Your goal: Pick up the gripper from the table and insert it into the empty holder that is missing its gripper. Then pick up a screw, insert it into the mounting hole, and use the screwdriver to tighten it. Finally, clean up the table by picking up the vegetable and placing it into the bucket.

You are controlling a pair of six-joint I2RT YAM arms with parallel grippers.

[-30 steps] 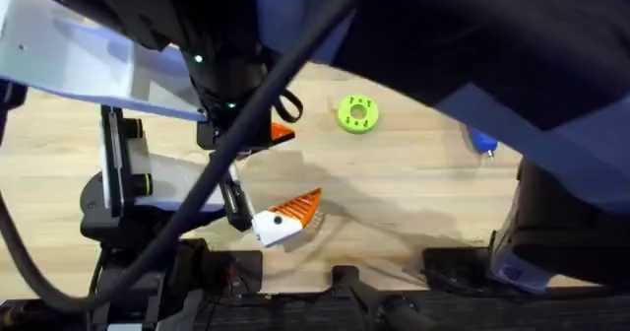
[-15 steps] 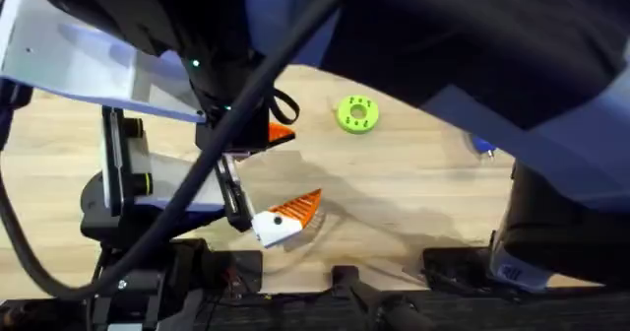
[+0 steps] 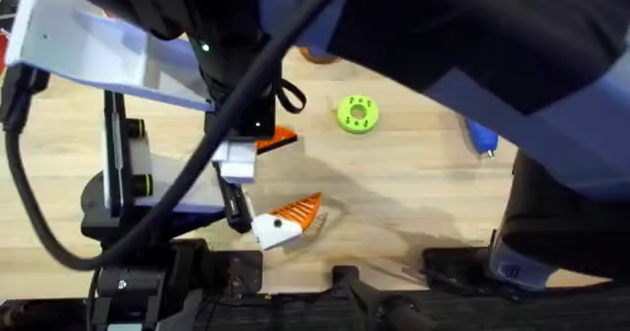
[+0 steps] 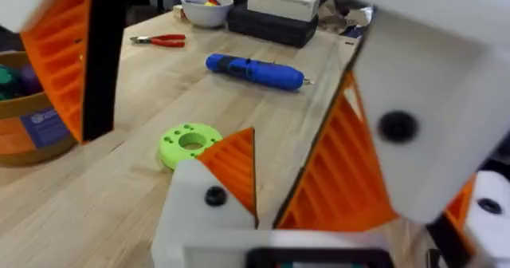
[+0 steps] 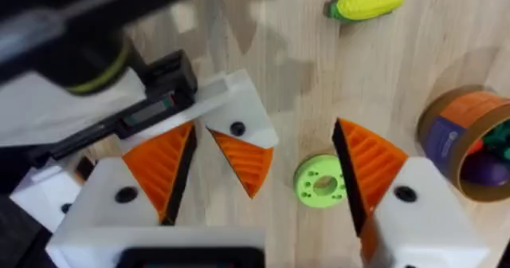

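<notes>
My left gripper (image 4: 358, 164) is open; its fingers are white with orange ribbed pads (image 4: 235, 160). My right gripper (image 5: 264, 124) is open too and points down at the table. One right finger (image 4: 414, 100) hangs between the left fingers. Neither holds anything. A black claw's white block (image 3: 276, 228) bears an orange wedge (image 3: 298, 211). Another white block (image 3: 234, 159) and orange wedge (image 3: 279, 137) show under the dark arm; I cannot tell whether these are the holder and gripper. The screwdriver (image 4: 255, 70) lies past a green disc (image 4: 190, 143). The vegetable (image 5: 366, 2) lies apart from the bucket (image 5: 466, 144). The screw is out of view.
Red-handled pliers (image 4: 159, 39), a white bowl (image 4: 205, 7) and stacked boxes (image 4: 275, 13) sit along the table's far edge. The bucket holds several toy items. Bare wood lies between the green disc (image 3: 357, 114) and the screwdriver (image 3: 480, 137).
The dark arm over the claw has shifted up and to the right. A white block has come into view beneath it, beside the upper orange wedge. The disc and the claw's lower wedge have not moved.
</notes>
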